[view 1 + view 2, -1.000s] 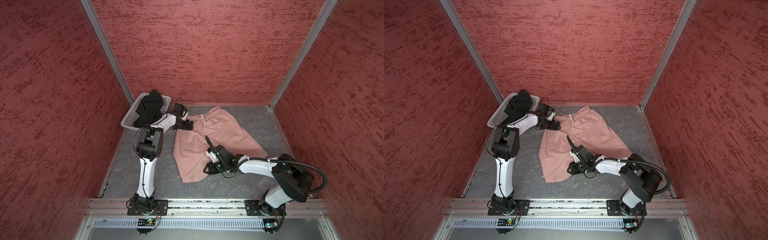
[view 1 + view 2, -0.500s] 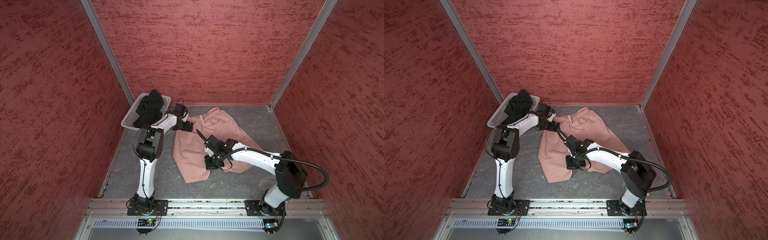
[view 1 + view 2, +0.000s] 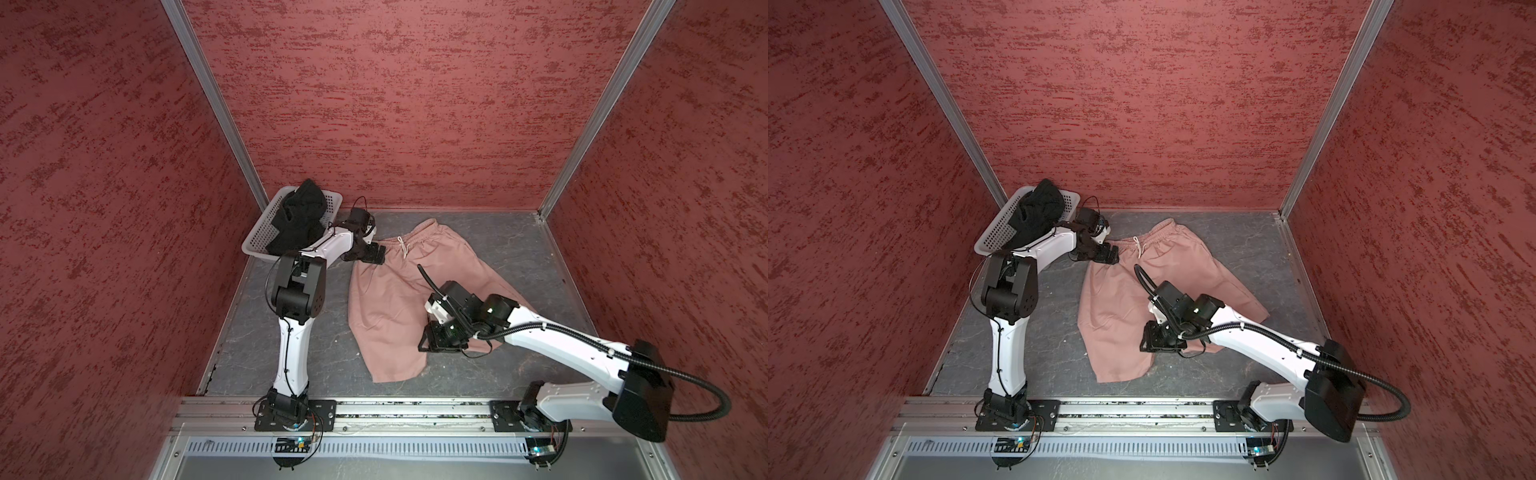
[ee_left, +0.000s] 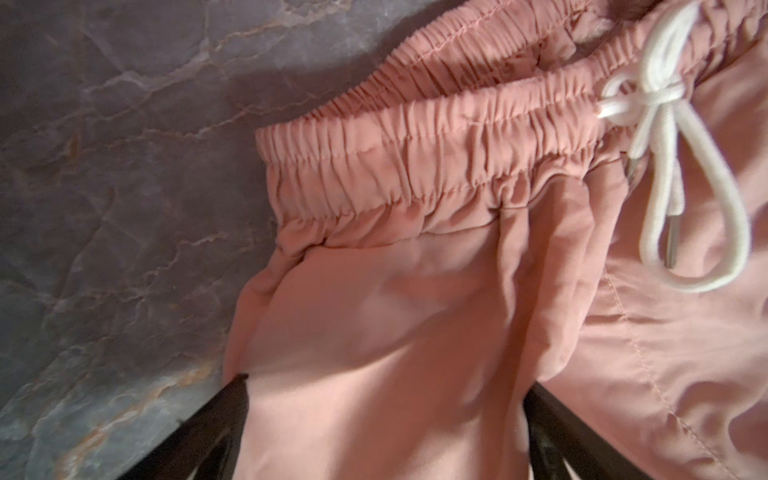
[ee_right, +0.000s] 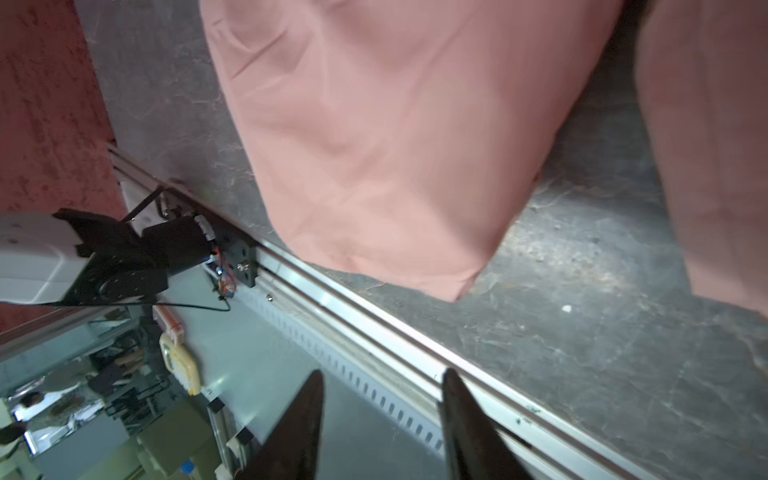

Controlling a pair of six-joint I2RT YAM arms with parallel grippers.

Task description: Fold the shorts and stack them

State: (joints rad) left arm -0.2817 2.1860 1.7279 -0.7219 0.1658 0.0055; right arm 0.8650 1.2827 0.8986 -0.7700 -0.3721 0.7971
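Just now the right gripper [image 5: 383,374] is partly open and closing again. Its jaws stand parted with nothing between them, a little farther from the basket [image 3: 257,239] than half a second ago. The pink shorts [image 3: 395,299] lie flat just beside the basket, waistband end nearest it. Both legs are spread apart, so that brief pinch seems to have left no fold. The left gripper [image 4: 390,382] is unchanged, gaping wide over the waistband corner that faces the basket and not pinching it. The black shorts [image 3: 299,220] sit heaped in the basket. The task looks barely begun, and folding calls for a fresh grasp.
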